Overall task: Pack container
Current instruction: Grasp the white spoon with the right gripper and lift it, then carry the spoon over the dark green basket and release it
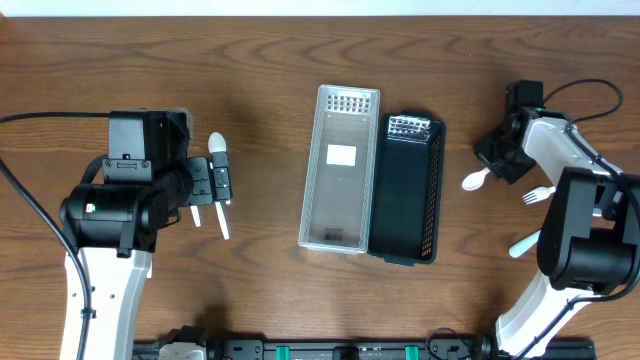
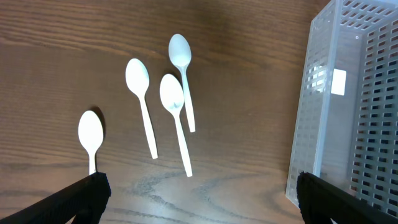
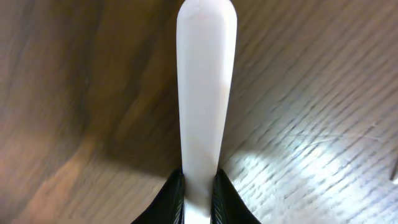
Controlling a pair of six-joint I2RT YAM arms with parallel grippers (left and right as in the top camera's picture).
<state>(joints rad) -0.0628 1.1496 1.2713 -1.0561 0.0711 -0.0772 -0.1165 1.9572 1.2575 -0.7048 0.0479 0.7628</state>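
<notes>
Right gripper point(image 3: 199, 202) clamping spoon point(image 3: 204, 93) handle partway along, lower frame (narrow hold); spoon risking swivelling, dropping; left gripper point(image 2: 199, 190) gaping empty

Two bins stand mid-table, touching side by side: the left bin point(image 1: 340, 170) and the right bin point(image 1: 408, 190). Four spoons point(image 2: 173, 99) lie on the table point(image 1: 260, 60) left of them. Right of the bins are a spoon point(image 1: 476, 180), then a fork point(image 1: 537, 194), with another utensil point(image 1: 522, 244) nearer the front.
</notes>
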